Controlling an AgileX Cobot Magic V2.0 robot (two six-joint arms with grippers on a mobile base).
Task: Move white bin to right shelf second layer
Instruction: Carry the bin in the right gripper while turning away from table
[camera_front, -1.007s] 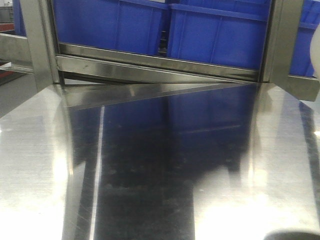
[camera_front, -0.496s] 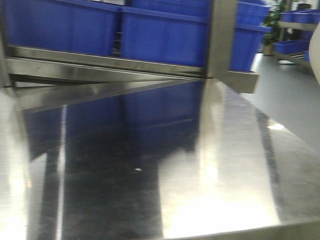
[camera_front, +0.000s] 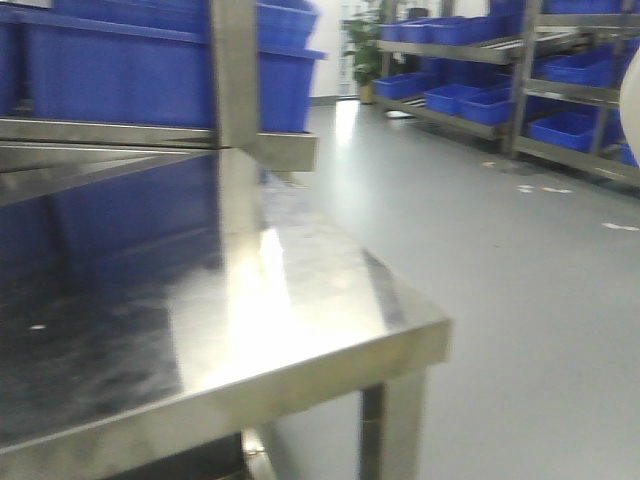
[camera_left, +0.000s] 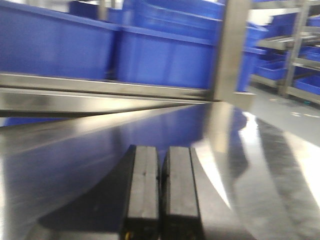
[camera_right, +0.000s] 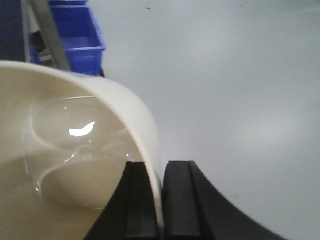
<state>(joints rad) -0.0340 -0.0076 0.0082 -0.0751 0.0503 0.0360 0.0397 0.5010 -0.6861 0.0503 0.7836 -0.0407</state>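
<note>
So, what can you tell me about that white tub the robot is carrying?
The white bin is a cream-white, glossy plastic tub with a thin, smooth wall curving into a rounded base. What shows of its inside looks empty, with a bright glint. The right gripper pinches its rim wall, one black finger inside and one outside. It hangs above grey floor, touching nothing else visible.

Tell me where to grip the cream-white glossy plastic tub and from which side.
Pinch the cream-white glossy plastic tub by its thin side wall at the rim, coming over the open mouth, one finger inside, one outside. No handles show; the right gripper grips it that way.
</note>
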